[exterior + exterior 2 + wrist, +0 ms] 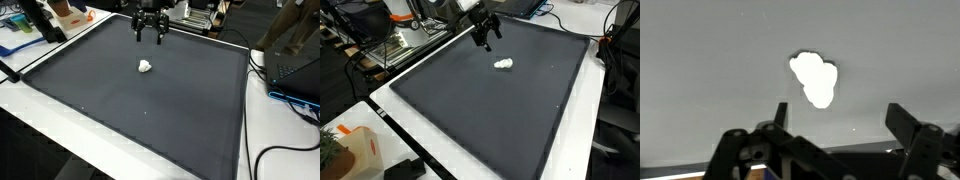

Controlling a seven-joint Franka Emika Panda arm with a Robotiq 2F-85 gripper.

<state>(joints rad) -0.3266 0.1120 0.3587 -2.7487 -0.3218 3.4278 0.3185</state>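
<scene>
A small white crumpled lump (146,67) lies on the dark grey mat (150,120), also seen as the white lump (504,64) in both exterior views. My gripper (150,36) hangs above the mat's far edge, a short way behind the lump, its fingers spread wide with nothing between them. In an exterior view the gripper (486,38) sits up and to the left of the lump. The wrist view shows the lump (814,79) ahead of the open gripper (838,112), apart from both fingers.
The mat (490,110) covers most of a white table (40,130). Cables and a laptop (295,60) sit at one side. Boxes and clutter (45,20) stand behind the far corner; a wire rack (390,50) stands beside the table.
</scene>
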